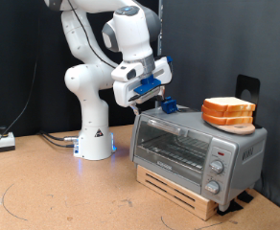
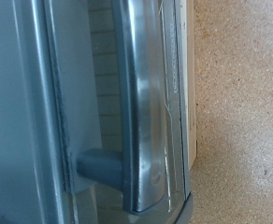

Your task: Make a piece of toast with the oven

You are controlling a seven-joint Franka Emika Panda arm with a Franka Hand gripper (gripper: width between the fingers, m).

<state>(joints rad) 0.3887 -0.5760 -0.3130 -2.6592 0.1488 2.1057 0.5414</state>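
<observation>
Silver-grey, boxy toaster oven (image 1: 198, 149) sits shut with stacked tan-crusted bread slices (image 1: 228, 112) on top, while the white arm's gripper (image 1: 165, 102), fingers spread fully open, hovers above its top-left corner, seemingly approaching the grey bar handle (image 2: 141, 103); opening needs 1 aligned grasp.

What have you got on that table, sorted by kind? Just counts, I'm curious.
Robot arm, with its gripper over the oven's top: 1
Toaster oven, door closed: 1
Stack of bread slices on top of the oven: 1
Wooden pallet under the oven: 1
Total: 4
</observation>
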